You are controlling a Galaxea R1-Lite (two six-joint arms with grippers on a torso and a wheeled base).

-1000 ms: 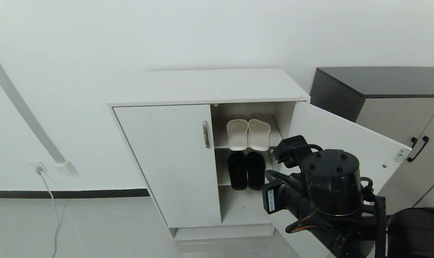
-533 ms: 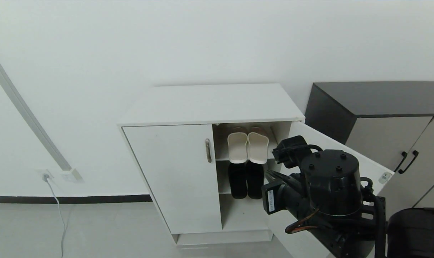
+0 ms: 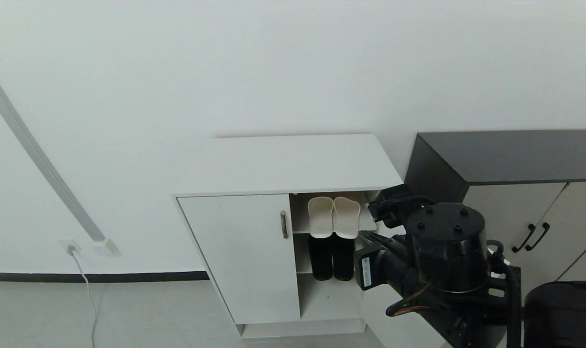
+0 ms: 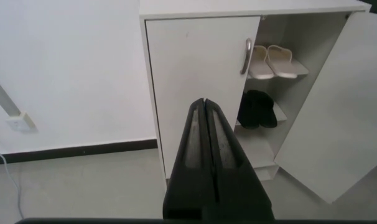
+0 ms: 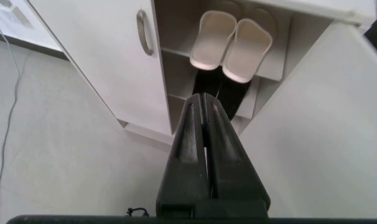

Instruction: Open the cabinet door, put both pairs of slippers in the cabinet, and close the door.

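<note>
I'd push the open white cabinet door point(image 5: 325, 137) slowly near its free edge; right end effector point(image 5: 204, 99) is pressed together.

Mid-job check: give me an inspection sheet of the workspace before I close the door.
Surface: grey floor.
Job's things: white cabinet, left door shut, right door open; white slippers on the upper shelf, black slippers on the shelf below.
Clutter: nothing seen.
Hands: left hand shut, empty; right hand shut, empty.
Cables: white cord from wall socket to the floor.
Surroundings: white wall; dark-topped cabinet to the right.
</note>
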